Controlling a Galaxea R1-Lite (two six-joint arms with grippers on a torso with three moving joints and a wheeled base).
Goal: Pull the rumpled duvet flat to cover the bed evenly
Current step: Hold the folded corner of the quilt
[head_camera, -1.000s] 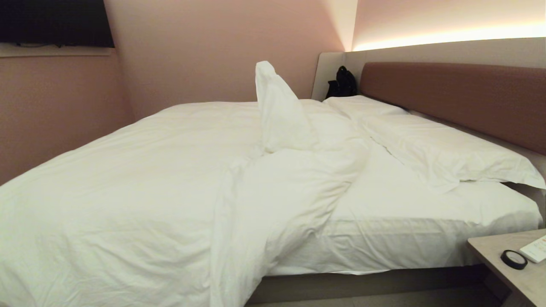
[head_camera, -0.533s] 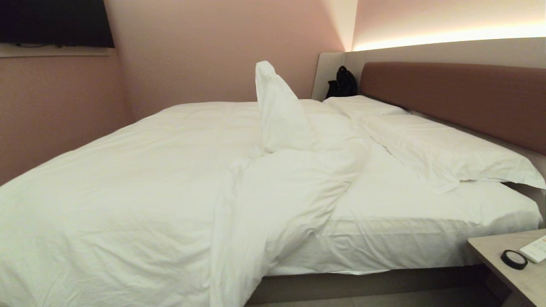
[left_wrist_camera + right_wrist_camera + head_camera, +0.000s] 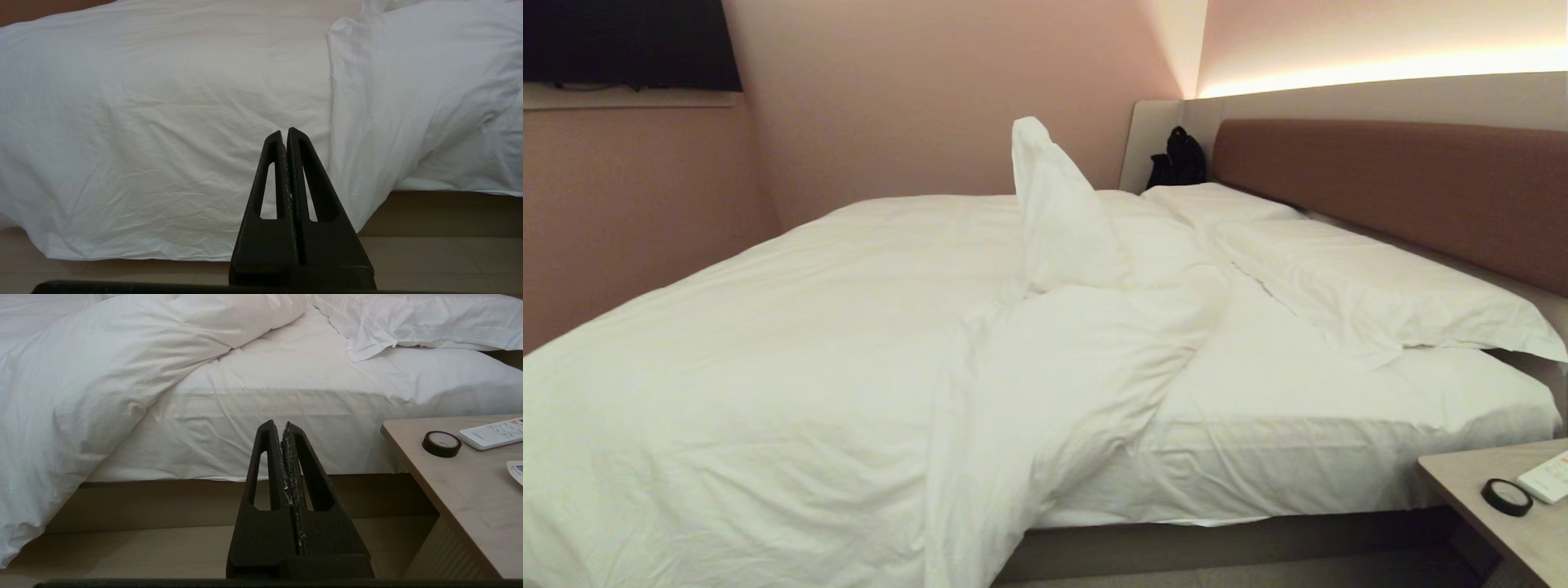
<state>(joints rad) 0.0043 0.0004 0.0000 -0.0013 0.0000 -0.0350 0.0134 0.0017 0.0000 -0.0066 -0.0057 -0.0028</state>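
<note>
The white duvet lies rumpled over the left part of the bed. Its near top corner is folded back, with one tip standing up in a peak. A fold hangs over the bed's near side. The mattress sheet shows bare on the right below the pillows. Neither arm appears in the head view. My left gripper is shut and empty, short of the hanging duvet. The right gripper, shut and empty too, faces the bare mattress side and the duvet's fold.
Two white pillows lie along the brown headboard. A black bag sits in the far corner. A bedside table at the lower right holds a roll of black tape and a remote. A screen hangs on the left wall.
</note>
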